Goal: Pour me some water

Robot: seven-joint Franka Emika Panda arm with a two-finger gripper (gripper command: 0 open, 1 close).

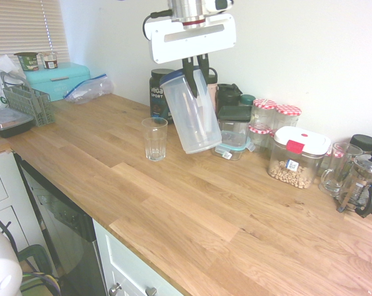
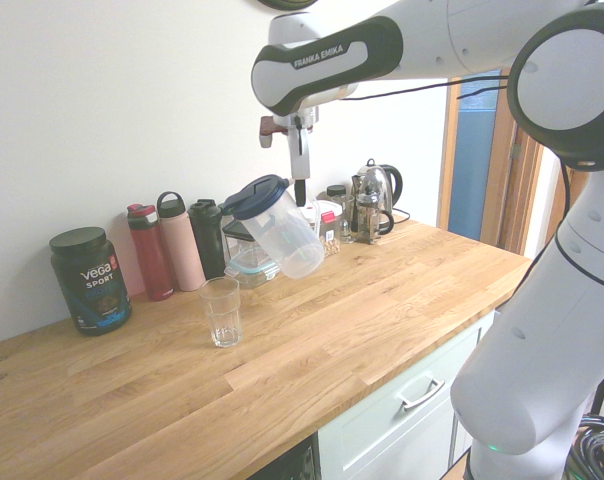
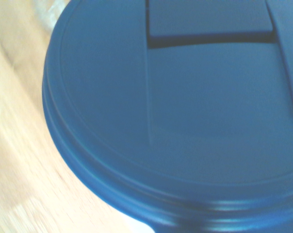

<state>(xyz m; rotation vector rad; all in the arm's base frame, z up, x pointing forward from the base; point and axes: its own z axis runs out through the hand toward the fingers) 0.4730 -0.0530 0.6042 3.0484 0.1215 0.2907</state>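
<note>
Gripper [image 1: 196,77] clamped shut on the jug [image 1: 191,112], fingers pinching it near the blue lid [image 2: 254,196]. Jug is in the air above the counter [image 1: 173,203], tilted, lid end up and leaning toward the glass [image 1: 154,139], base swung away from it. The body is translucent; I can't tell the water level inside.

Glass stands upright on the counter, looks empty, just beside and below the jug's lid end, not touching it. In the first exterior view the glass is left of the jug and slightly farther from the camera.

Behind them, along the wall: dark protein tub [image 2: 90,279], red bottle [image 2: 149,251], pink bottle [image 2: 182,241], black bottle [image 2: 208,236]. Further right in the first exterior view: stacked food boxes [image 1: 234,126], jars with checked lids [image 1: 276,120], a container of nuts [image 1: 296,156], a French press [image 1: 363,180].

Wrist view is filled by the blue lid from close up, blurred, with a strip of wood grain alongside.
</note>
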